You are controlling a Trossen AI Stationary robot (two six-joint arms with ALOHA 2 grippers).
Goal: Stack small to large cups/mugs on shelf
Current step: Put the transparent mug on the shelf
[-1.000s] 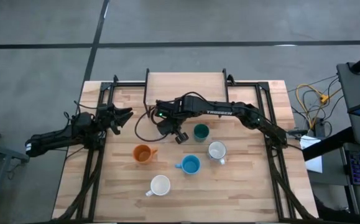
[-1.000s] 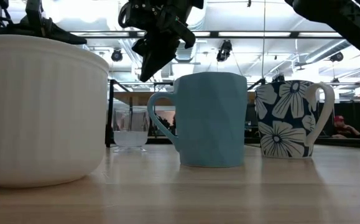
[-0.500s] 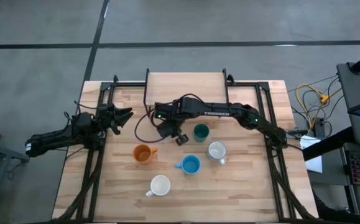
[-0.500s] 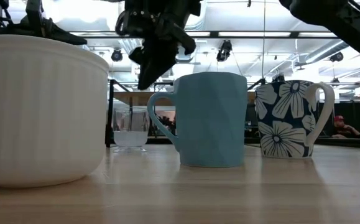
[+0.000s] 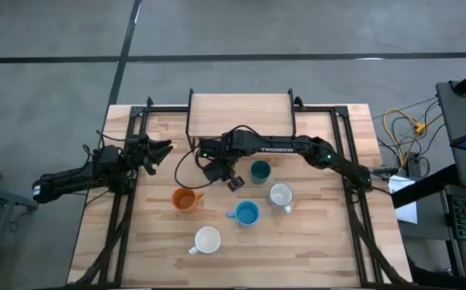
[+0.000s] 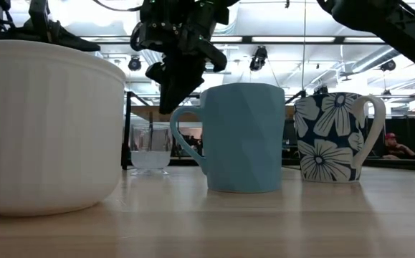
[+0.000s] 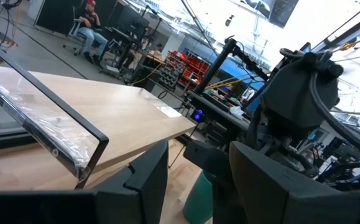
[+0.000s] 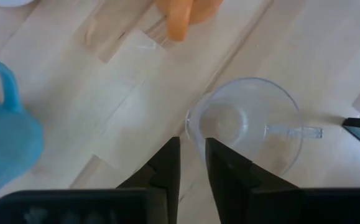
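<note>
A clear glass cup (image 8: 248, 121) stands on the table just below my right gripper (image 8: 192, 149); it also shows in the low view (image 6: 150, 152). The right gripper (image 6: 167, 107) points down above the glass's rim, its fingers a narrow gap apart and holding nothing. The orange cup (image 5: 184, 199), light blue mug (image 5: 246, 213), white cup (image 5: 207, 240), dark green cup (image 5: 260, 171) and navy-and-white flowered mug (image 5: 280, 195) stand upright on the table. The shelf (image 5: 239, 109) stands at the far edge. My left gripper (image 5: 162, 149) waits open at the left.
The orange cup (image 8: 186, 12) and the blue mug (image 8: 5, 137) stand close to the glass. Black frame rails (image 5: 128, 201) run along both table sides. A dark cable (image 5: 183, 165) loops near the glass. Bare tabletop lies along the near edge.
My right gripper has gone down toward the clear glass, keeping its downward tilt. The cups have stayed where they were.
</note>
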